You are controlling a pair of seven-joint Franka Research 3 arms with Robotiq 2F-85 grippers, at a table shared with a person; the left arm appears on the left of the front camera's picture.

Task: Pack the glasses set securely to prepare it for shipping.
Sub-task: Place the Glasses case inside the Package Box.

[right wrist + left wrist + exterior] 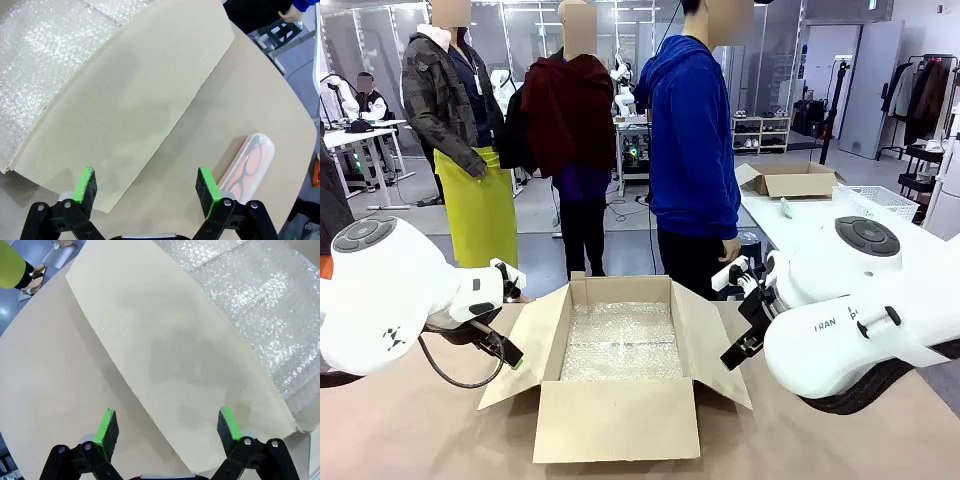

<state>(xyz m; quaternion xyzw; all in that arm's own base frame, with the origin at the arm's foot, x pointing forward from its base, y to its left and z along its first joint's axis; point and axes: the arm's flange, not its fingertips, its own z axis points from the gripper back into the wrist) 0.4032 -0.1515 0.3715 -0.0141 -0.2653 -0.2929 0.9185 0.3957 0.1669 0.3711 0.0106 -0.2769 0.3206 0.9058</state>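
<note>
- Right wrist view: the pinkish case [248, 166] lies flat on the table [270, 100], just outside the cardboard box's [130, 100] open flap. The right claw [147, 187] beside it is released.
- It is probably light, smooth, rounded and slippery; pinch across its narrow width at mid-length.
- The left claw [167, 427] gapes empty over the opposite flap; crinkly bubble wrap [260, 305] lines the box.

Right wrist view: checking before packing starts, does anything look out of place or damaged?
Nothing looks damaged. One pinkish glasses case lies on the table beside the open cardboard box, not yet on the bubble wrap lining it.
</note>
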